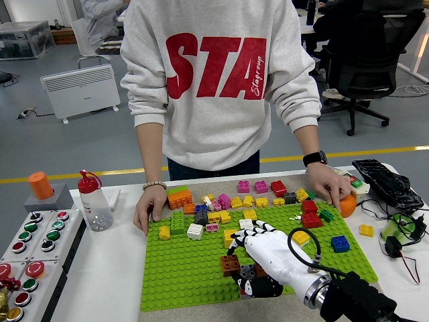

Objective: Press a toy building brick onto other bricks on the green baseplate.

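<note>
My right white-shelled hand (258,258) curls down on a small rigid brown plastic brick (231,263) on the studded green baseplate (181,272); light, it needs firm top pressure.

Red "STA" and small "Stagroup" on the person's grey sweatshirt (214,80)

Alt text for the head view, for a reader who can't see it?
The robot's right hand rests palm-down over brown bricks on a green baseplate scattered with coloured bricks. A person stands opposite, both hands on the table's far side.
</note>
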You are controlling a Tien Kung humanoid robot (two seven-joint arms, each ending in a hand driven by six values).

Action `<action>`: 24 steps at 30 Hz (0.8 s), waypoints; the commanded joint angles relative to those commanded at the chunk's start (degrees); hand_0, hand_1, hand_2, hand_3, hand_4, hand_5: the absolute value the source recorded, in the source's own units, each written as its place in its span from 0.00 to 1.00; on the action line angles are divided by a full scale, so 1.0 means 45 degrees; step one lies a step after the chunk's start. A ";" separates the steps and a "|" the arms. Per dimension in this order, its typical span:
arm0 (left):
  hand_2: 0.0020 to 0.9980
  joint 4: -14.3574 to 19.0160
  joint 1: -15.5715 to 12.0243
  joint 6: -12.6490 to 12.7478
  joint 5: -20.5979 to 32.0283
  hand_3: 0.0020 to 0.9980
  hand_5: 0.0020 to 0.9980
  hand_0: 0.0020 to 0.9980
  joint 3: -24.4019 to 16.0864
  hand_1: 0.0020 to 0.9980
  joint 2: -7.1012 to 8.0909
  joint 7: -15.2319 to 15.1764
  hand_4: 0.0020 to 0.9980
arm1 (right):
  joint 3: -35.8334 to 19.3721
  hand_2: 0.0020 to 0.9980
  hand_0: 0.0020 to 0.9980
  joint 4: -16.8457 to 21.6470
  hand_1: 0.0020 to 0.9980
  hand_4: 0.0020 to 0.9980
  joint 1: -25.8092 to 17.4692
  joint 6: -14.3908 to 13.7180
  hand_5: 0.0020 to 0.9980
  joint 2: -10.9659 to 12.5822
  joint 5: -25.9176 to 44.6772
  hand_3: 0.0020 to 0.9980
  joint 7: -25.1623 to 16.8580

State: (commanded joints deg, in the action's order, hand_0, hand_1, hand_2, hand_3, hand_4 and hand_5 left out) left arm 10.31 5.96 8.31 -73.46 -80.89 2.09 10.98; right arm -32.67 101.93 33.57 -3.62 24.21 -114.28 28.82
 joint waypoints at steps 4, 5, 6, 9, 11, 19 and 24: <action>0.70 0.0000 -0.0001 0.0005 -0.0034 0.58 1.00 0.66 -0.0014 0.68 -0.0006 0.0012 0.30 | -0.0022 0.87 1.00 0.0000 0.90 0.51 -0.0034 -0.0016 0.25 0.0014 -0.0001 0.53 -0.0025; 0.70 0.0000 -0.0006 0.0006 -0.0039 0.58 1.00 0.66 -0.0017 0.68 -0.0009 0.0014 0.30 | -0.0034 0.86 1.00 0.0000 0.89 0.51 -0.0047 -0.0022 0.25 0.0022 -0.0007 0.53 -0.0033; 0.70 0.0000 -0.0009 0.0008 -0.0043 0.58 1.00 0.66 -0.0018 0.68 -0.0011 0.0015 0.30 | -0.0044 0.86 1.00 0.0000 0.89 0.51 -0.0056 -0.0026 0.25 0.0028 -0.0011 0.53 -0.0040; 0.70 0.0000 -0.0019 0.0010 -0.0066 0.58 1.00 0.66 -0.0030 0.68 -0.0016 0.0022 0.30 | -0.0076 0.86 1.00 0.0000 0.89 0.51 -0.0081 -0.0039 0.25 0.0041 -0.0018 0.53 -0.0060; 0.70 0.0000 -0.0030 0.0011 -0.0086 0.58 1.00 0.66 -0.0038 0.68 -0.0021 0.0026 0.30 | -0.0098 0.86 1.00 0.0000 0.89 0.51 -0.0102 -0.0053 0.25 0.0038 -0.0015 0.53 -0.0083; 0.70 0.0000 -0.0070 0.0017 -0.0130 0.58 1.00 0.66 -0.0055 0.68 -0.0033 0.0033 0.30 | -0.0108 0.86 1.00 0.0000 0.89 0.51 -0.0172 -0.0100 0.25 0.0012 -0.0007 0.53 -0.0157; 0.70 0.0000 -0.0078 0.0014 -0.0137 0.58 1.00 0.66 -0.0047 0.68 -0.0032 0.0032 0.30 | -0.0149 0.86 1.00 0.0000 0.89 0.51 -0.0189 -0.0139 0.25 0.0002 -0.0018 0.53 -0.0213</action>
State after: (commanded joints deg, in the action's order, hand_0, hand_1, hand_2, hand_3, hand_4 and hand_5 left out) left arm 10.31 5.61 8.37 -74.07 -81.10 1.95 11.12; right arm -33.34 101.93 32.72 -4.24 24.22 -114.36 27.86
